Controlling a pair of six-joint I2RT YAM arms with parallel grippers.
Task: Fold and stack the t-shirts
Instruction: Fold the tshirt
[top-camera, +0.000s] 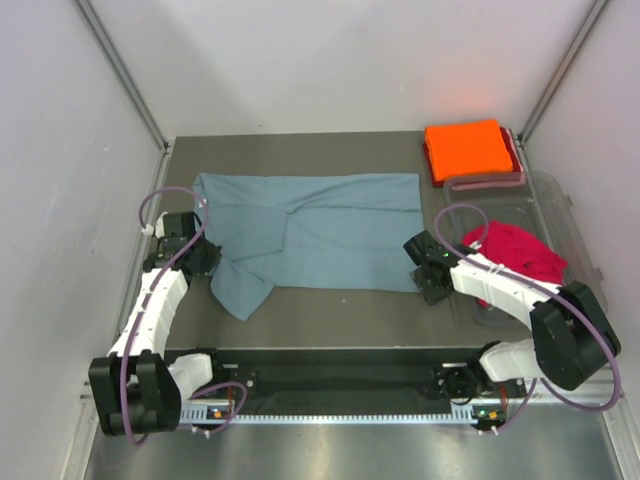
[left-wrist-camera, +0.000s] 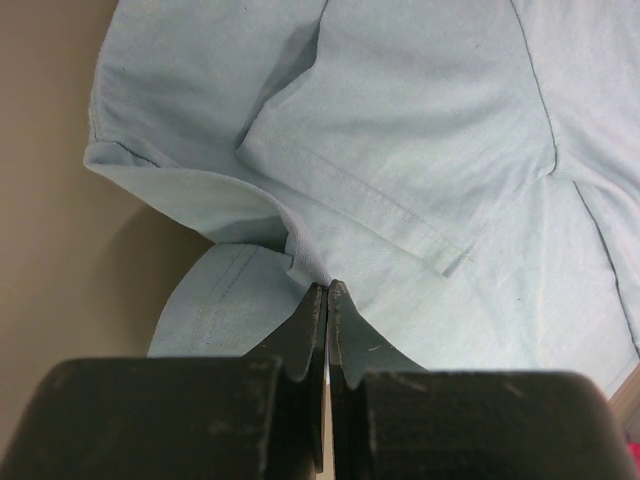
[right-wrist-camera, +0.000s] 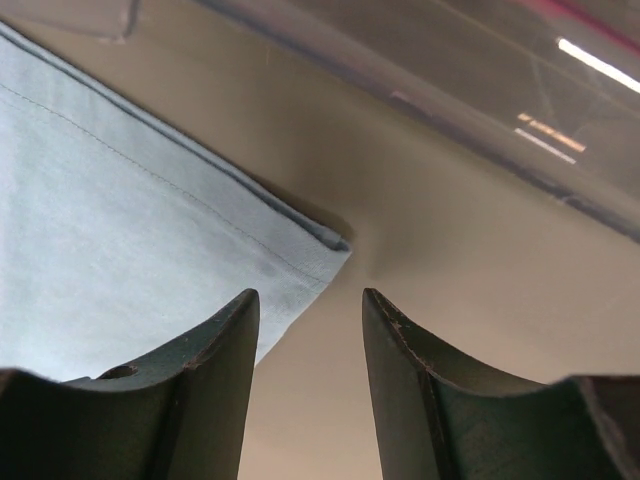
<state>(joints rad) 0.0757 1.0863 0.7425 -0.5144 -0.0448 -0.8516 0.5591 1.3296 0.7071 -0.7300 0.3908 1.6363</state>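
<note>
The dusty grey-blue t-shirt lies spread across the table, its near-left sleeve folded in and rumpled. My left gripper sits at that left side. In the left wrist view its jaws are shut on a puckered fold of the grey-blue t-shirt. My right gripper stands open by the shirt's near-right corner. In the right wrist view that hem corner lies just ahead of the right gripper, nothing between its fingers. The orange t-shirt lies folded at the back right. The crimson t-shirt lies bunched in the tub.
A clear plastic tub stands along the right side, its wall close beyond the right gripper. Something dark red shows under the orange t-shirt. White enclosure walls close in the table on the left, back and right.
</note>
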